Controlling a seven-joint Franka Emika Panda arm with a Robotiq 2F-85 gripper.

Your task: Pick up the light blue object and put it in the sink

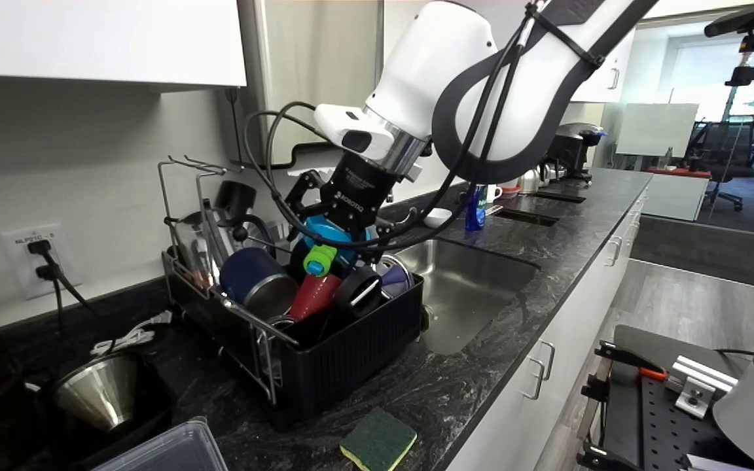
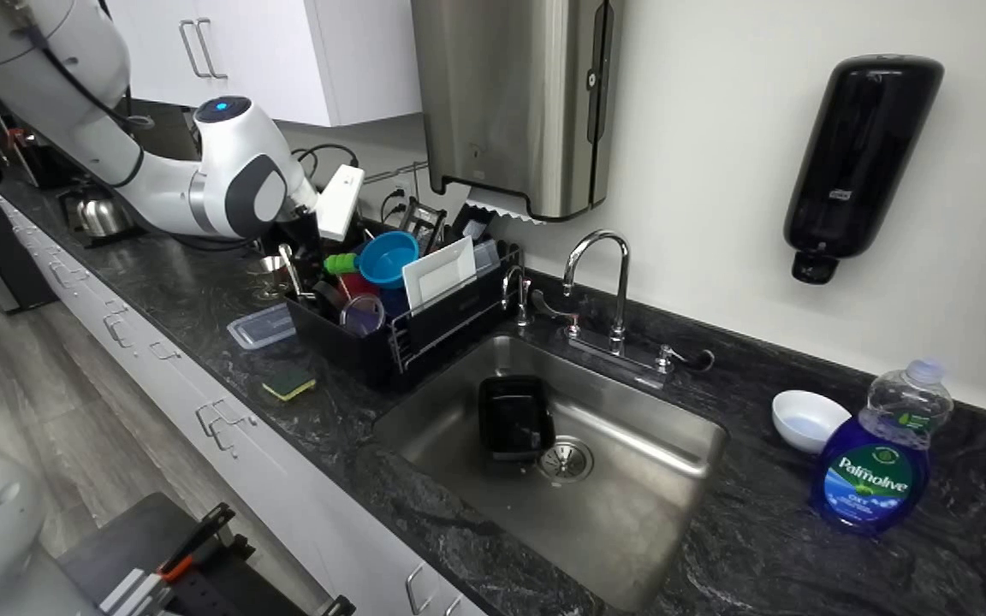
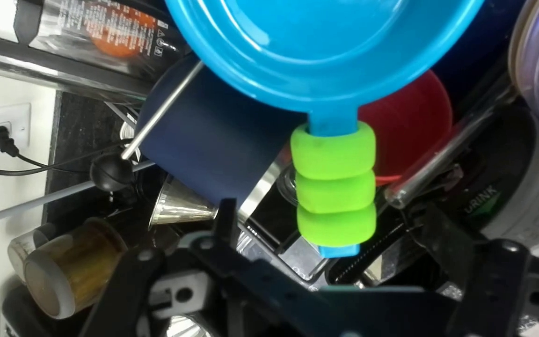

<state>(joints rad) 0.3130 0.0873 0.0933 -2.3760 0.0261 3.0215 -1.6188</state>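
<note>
The black dish rack point(image 1: 357, 350) occupies the lower centre of an exterior view. At the bottom of the wrist view, the gripper point(image 3: 329, 213) holds nothing, jaws apart. The light blue pan point(image 3: 316, 35), top centre, lies in the rack, long axis down the frame; its green handle point(image 3: 336, 189) points toward the gap between the jaws.

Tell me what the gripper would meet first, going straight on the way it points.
Probably the lime-green grip of the light blue pan: in the wrist view it shows between the fingertips of the open gripper. How far ahead it lies is unclear.
</note>
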